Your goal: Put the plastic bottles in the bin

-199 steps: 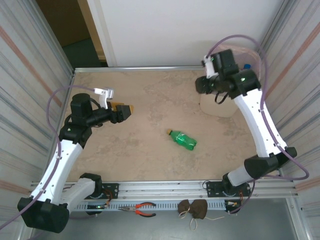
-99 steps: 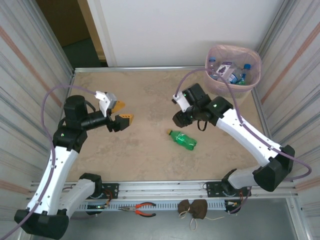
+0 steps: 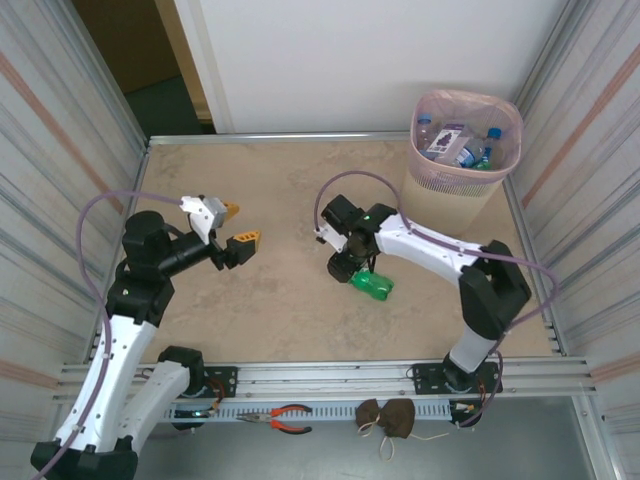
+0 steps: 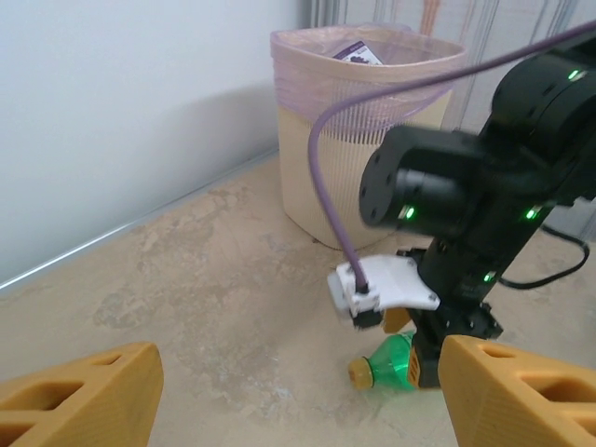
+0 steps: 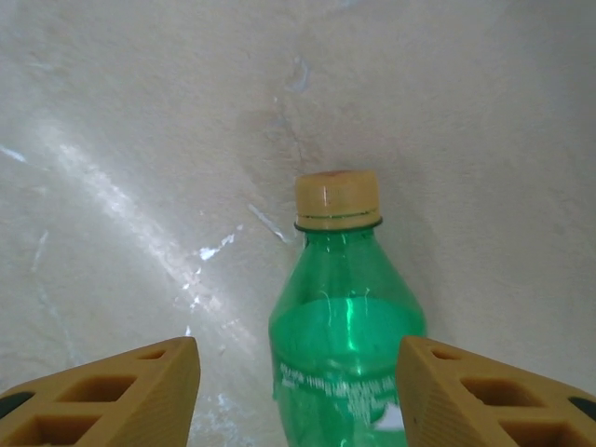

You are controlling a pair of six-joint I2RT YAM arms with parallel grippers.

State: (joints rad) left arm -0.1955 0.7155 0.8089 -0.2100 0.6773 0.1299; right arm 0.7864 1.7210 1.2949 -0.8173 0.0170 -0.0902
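One green plastic bottle [image 3: 373, 285] with a yellow cap [image 5: 338, 199] lies on its side in the middle of the table. My right gripper [image 3: 347, 268] is lowered over it and open. In the right wrist view a finger stands on each side of the bottle's body [image 5: 346, 340], with a gap on the left only. The pale-pink bin [image 3: 441, 197] stands at the far right corner with several bottles [image 3: 456, 146] inside its bag liner. My left gripper [image 3: 239, 226] hovers open and empty at the table's left, facing the green bottle [image 4: 393, 361] and the bin [image 4: 372, 186].
Striped, curtain-like walls close in both sides of the table. Red-handled pliers [image 3: 287, 418] and a brown pouch [image 3: 388, 417] lie on the rail at the near edge. The right arm's purple cable [image 4: 328, 177] loops above the bottle.
My right arm has swung from above the bin down to the green bottle, and its jaws have widened. My left gripper has drifted slightly back toward the left.
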